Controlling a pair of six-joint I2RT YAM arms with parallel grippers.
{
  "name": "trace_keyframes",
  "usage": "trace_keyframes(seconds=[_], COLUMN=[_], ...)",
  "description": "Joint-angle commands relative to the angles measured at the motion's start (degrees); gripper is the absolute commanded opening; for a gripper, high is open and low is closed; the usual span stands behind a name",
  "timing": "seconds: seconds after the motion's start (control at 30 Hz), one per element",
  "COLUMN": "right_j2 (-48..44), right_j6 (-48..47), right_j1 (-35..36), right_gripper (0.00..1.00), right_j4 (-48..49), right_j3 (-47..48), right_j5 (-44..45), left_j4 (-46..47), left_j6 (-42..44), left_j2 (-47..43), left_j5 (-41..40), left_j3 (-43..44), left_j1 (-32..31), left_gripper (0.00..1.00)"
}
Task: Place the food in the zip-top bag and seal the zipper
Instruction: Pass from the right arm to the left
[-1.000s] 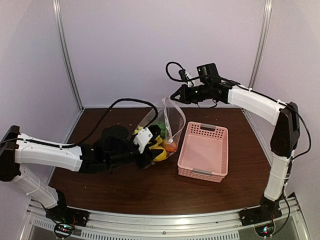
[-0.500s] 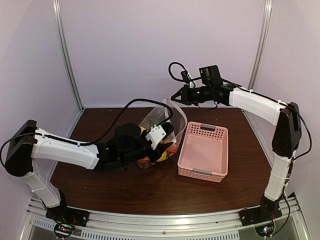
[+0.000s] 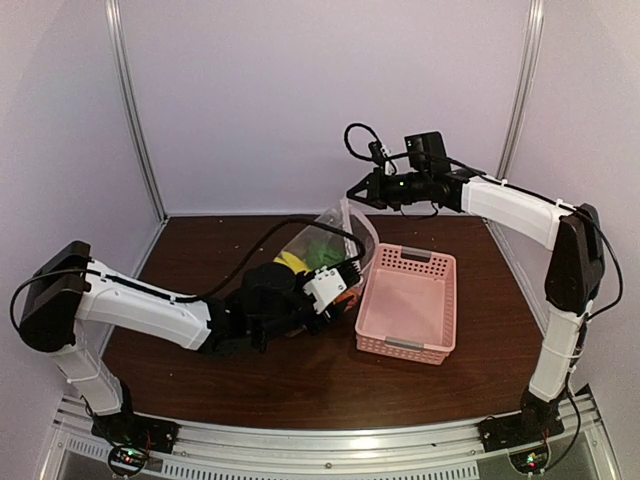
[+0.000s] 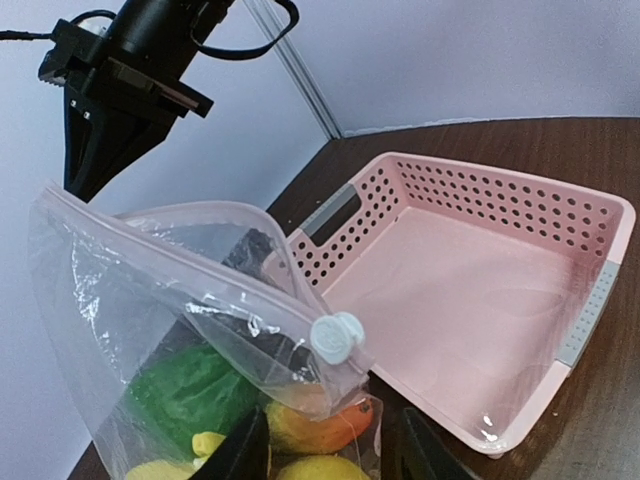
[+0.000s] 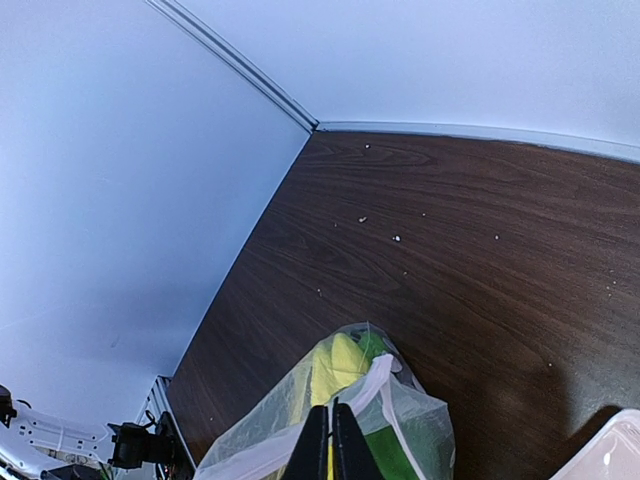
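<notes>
Since the earlier frames the left arm has moved a little to the right. The lower end of the zip-top bag has stayed almost where it was, and the bag still stands just beside the pink basket. The bag hangs steeply between the two tools.

The right gripper is clenched on the bag's top corner and holds it raised above the table. The left gripper sits at the bag's filled bottom with its fingers apart. Whether they press on the plastic cannot be told.

The food lies inside the bag: green, yellow and orange pieces show through the plastic.

The zipper runs down from the held corner. Part of the mouth gapes, so it is judged unsealed. The slider sits at the lower end of the strip, directly above the left fingers. Loading appears complete, and the move has brought the left tool close to the slider for the sealing step.
</notes>
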Motion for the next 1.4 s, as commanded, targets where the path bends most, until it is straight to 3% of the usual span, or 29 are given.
trace_keyframes(seconds=[0.0,0.43,0.77,0.97,1.37], right_j2=[-2.82,-3.31,-2.96,-3.11,-2.74], right_j6=[0.62,1.34,1.82,2.04,1.55], right_j1=[-0.29,-0.52,-0.7,-0.79,-0.95], right_gripper=[0.04,0.05,0.05,0.05,0.06], right_j4=[1.27,2.46,2.99,3.19,3.26], right_j3=[-1.02,-2.45,-2.42,-2.37,-2.35], right_j5=[-0.82,-1.26,-1.61,-1.83,-2.2], left_j4=[6.33,17.65,13.9,12.69,10.44], left_j6=[0.4,2.98,2.12,1.98,4.4], left_j2=[4.7,10.39,10.06,8.94,13.75], left_j5=[-7.17,-12.68,-7.48,-7.84,-7.68], left_j3=[2.63,4.33,5.1,3.56,9.33], left_j1=[-0.07,-0.12,-0.56,-2.09,-2.22], left_gripper=[0.43,0.34,0.33,0.35,0.37])
